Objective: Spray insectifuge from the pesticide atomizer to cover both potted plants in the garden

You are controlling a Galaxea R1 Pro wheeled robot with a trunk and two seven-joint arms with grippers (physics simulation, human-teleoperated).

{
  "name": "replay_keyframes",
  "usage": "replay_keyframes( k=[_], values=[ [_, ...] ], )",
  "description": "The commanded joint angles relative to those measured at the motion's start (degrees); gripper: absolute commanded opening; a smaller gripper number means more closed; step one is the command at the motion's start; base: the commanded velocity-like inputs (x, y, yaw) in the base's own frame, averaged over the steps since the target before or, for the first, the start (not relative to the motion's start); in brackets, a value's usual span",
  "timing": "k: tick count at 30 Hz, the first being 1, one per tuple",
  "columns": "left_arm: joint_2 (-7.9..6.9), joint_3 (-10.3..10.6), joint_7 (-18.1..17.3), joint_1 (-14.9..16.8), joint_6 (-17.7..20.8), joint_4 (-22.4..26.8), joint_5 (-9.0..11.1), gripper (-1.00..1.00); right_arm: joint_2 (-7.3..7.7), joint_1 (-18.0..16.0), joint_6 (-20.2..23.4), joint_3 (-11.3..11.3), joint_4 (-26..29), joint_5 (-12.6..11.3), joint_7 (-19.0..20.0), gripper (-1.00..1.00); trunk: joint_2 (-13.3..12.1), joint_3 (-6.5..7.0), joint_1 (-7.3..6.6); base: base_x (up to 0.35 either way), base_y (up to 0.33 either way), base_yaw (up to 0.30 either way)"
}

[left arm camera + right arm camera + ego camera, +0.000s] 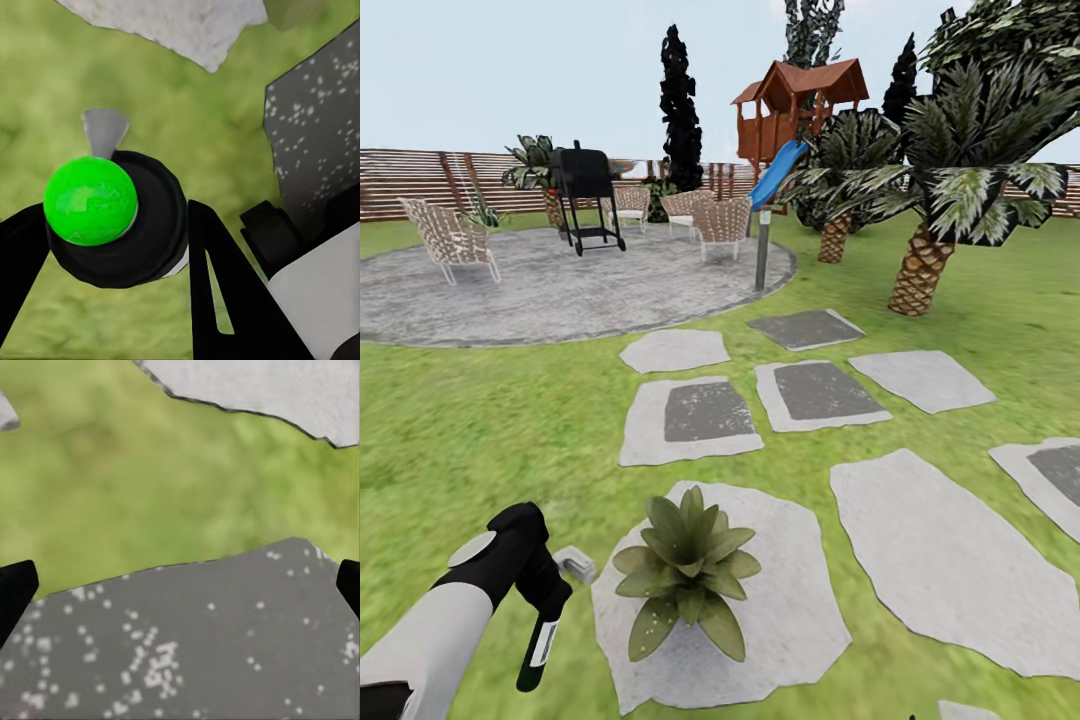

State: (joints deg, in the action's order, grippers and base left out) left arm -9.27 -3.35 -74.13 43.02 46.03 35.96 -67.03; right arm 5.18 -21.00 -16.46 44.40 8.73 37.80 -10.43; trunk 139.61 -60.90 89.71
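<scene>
One potted plant (685,570), a low rosette of pointed green leaves, stands on a pale stone paver (800,620) in the garden lawn (480,420), close in front of the robot. The left pincer (545,600) is just beside it, on its left, and it holds a dark object with a pale label, pointing down over the grass.

In the left wrist view, the two black fingers (217,270) of this pincer are pressed against a round black body with a bright green ball (90,201) on top and a small grey piece beside it; this seems to be the pesticide atomizer (154,225).

In the right wrist view, two black fingertips (16,589) of the right pincer stand far apart at the edges, spread, above a speckled grey surface and grass.

Further away I count seven more pavers, one round grey patio (560,290), four wicker chairs (448,240), one black grill (586,195), one wooden playhouse (800,100) with a blue slide, and two palms (950,190) near each other. A slatted fence (420,180) closes the back.
</scene>
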Motion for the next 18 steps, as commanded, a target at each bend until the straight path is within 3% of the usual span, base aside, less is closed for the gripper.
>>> replay_keyframes(
  k=[1,5,11,14,18],
  values=[
    [0.05,-0.2,-0.6,0.0,0.5,0.1,-0.6,-1.0,0.01,-0.1,-0.2,0.4,-0.1,0.6,-0.2,1.0,0.0,-0.05,-0.01,0.0,0.0,0.087],
    [0.04,-0.1,-0.3,-0.1,0.4,0.0,-0.6,-1.0,0.01,-0.1,-0.2,0.4,-0.1,0.6,-0.2,1.0,0.0,-0.05,-0.01,0.0,0.0,0.026],
    [0.1,-0.3,4.7,-0.2,0.4,-0.8,-0.5,-1.0,0.01,-0.1,-0.2,0.4,-0.1,0.6,-0.2,1.0,0.0,-0.05,-0.01,0.0,0.0,0.002],
    [0.35,-0.5,5.5,-0.2,0.4,-0.8,-0.3,-1.0,0.01,-0.1,-0.2,0.4,-0.1,0.6,-0.2,1.0,0.0,-0.05,-0.01,0.0,0.0,0.0],
    [0.46,-0.7,5.8,-0.2,0.4,-0.7,-0.1,-1.0,0.01,-0.1,-0.2,0.4,-0.1,0.6,-0.2,1.0,0.0,-0.05,-0.01,0.0,-0.174,0.0]
  ],
)
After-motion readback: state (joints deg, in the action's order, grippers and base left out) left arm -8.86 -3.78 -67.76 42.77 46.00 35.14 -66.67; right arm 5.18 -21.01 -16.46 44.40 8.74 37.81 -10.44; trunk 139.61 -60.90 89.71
